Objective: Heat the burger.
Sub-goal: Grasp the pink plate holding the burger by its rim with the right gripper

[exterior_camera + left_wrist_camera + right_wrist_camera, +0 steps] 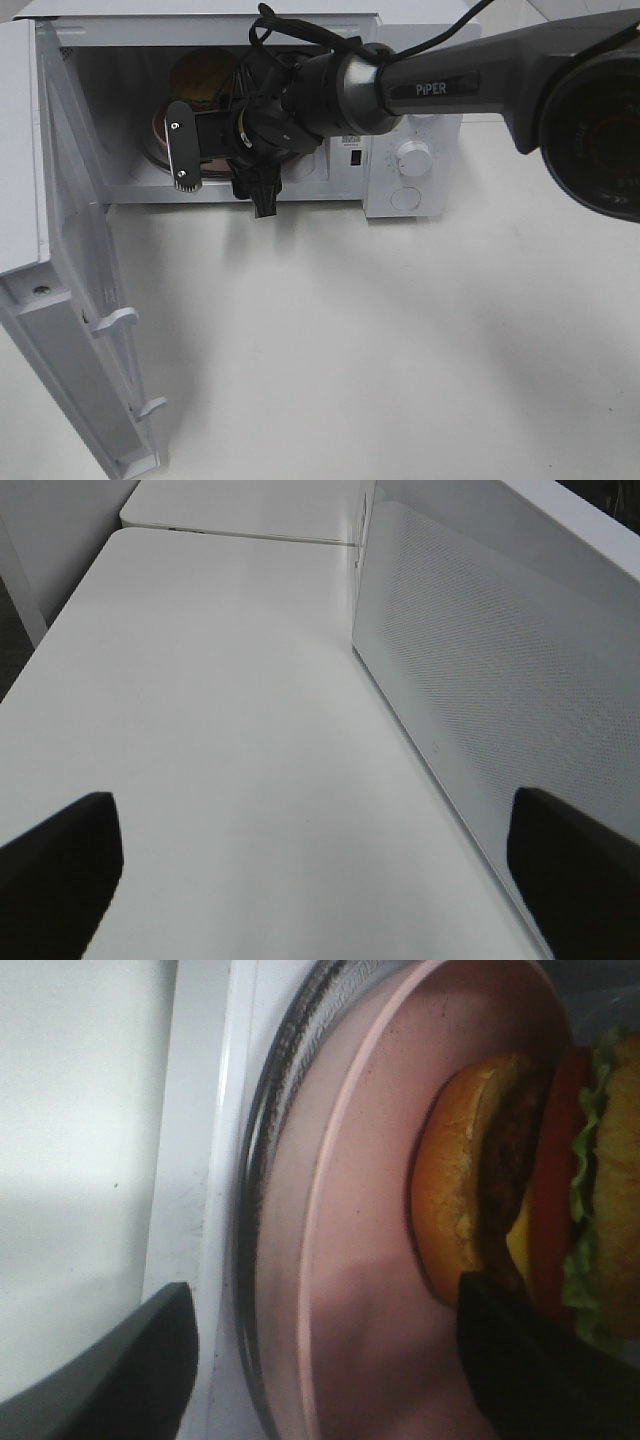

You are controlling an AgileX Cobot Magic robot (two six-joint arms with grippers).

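A plain white worktop (350, 330) fills most of the overhead view, with a white microwave (410, 160) at about 12 o'clock and its door (70, 300) swung wide toward 8 o'clock. Inside the cavity the burger (520, 1190) sits on a pink plate (350, 1210), which rests on the glass turntable (265, 1160). The right claw (320, 1360) reaches into the opening, its jaws spread either side of the plate rim; nothing looks gripped, though one finger lies very close to the bun. The left claw (320, 870) hangs fully open and empty over bare worktop beside the door. Loading looks done; still to come, I judge, are withdrawing the arm, shutting the door and turning the dial (413, 157).
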